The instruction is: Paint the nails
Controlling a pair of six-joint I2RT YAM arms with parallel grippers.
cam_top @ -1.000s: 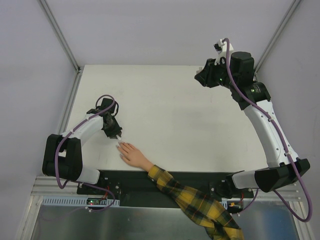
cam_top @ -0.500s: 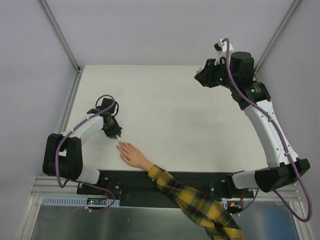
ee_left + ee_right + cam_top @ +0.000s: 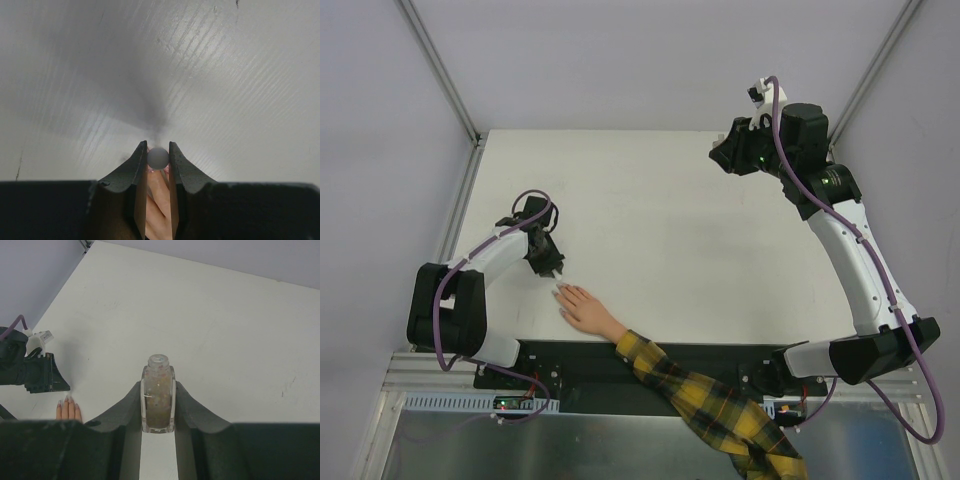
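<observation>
Left jaws are pinched narrow on the brush cap (image 3: 158,157), right over the nails (image 3: 558,290) at the near-left of the tabletop (image 3: 670,220). The brush tip is hidden, so I'd guess any small drift smears polish onto the skin of the hand (image 3: 585,310). Right jaws clamp the open bottle (image 3: 158,397) up high. Tilt it and it spills.

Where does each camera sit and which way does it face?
Top external: above and behind, facing down on table, left arm, right arm, person's hand.
Left wrist: down past left gripper, shut on grey knob above hand.
Right wrist: along right gripper holding polish bottle, across the table.
Shared: top and right wrist show left gripper.
</observation>
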